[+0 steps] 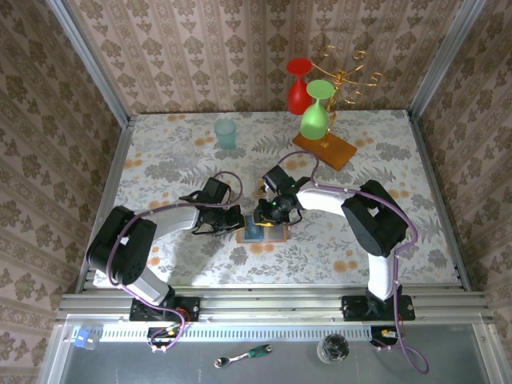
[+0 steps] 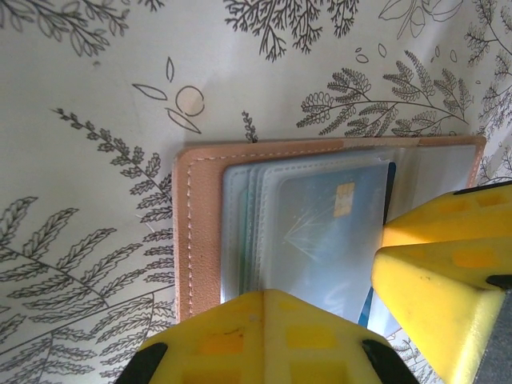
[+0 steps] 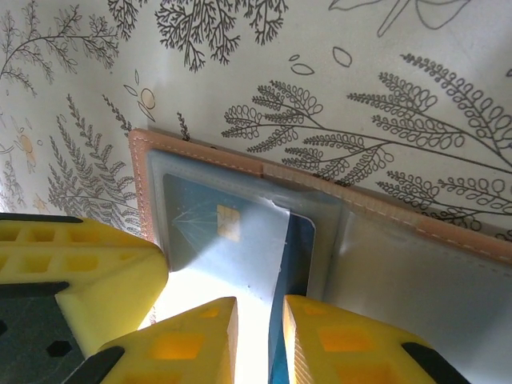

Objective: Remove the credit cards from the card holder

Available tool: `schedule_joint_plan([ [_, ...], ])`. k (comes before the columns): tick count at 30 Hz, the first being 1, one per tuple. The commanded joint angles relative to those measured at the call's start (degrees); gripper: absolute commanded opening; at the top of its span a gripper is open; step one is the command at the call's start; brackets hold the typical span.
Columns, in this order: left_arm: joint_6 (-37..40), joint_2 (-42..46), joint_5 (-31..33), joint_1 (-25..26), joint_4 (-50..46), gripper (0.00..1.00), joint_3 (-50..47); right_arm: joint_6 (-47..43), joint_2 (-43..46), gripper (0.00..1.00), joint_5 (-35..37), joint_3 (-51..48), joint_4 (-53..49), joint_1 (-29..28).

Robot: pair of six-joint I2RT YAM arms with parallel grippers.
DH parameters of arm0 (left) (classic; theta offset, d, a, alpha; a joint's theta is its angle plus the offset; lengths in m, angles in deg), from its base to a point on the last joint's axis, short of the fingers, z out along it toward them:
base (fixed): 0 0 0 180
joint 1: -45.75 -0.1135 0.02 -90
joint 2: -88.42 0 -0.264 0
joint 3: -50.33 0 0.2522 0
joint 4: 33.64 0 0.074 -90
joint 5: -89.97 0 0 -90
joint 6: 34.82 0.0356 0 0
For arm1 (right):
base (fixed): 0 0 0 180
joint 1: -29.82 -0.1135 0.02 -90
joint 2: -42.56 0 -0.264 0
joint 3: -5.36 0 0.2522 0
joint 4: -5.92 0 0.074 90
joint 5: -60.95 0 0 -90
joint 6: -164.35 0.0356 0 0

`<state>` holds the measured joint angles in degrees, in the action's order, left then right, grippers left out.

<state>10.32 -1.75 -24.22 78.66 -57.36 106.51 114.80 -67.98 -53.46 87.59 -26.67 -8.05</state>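
Holder (image 1: 262, 232): open flat, mid-counter (image 1: 384, 176). Left pincer (image 2: 264, 336): closed, seemingly pinning the holder's left edge. Right pincer (image 3: 260, 344): part open astride blue card's edge, not yet gripping. Advice: draw card straight from sleeve (image 3: 200, 216), slowly, keeping the holder pinned.

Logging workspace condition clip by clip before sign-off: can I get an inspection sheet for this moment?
Surface: floral tablecloth, flat.
Job's things: card holder lies open; blue credit card in its clear sleeve, darker card behind.
Clutter: teal cup, red wine glass, green wine glass, wooden rack base.
Grippers: left gripper shut, at the holder's edge; right gripper straddles a card edge, not yet gripping.
Cables: purple cables along both arms.
Surroundings: patterned walls.
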Motion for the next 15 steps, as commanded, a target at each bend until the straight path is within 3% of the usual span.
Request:
schedule_joint_plan([
  [1, 1.29, -1.06, 0.10, -0.39, -0.29, 0.06, -0.49, -1.18, 1.33, 0.25, 2.71, 0.87, -3.70, 0.34],
  [15, 1.11, 0.04, -0.40, -0.47, -0.13, 0.06, -0.19, -1.55, 4.16, 0.25, 3.31, 1.72, -5.12, 0.34],
])
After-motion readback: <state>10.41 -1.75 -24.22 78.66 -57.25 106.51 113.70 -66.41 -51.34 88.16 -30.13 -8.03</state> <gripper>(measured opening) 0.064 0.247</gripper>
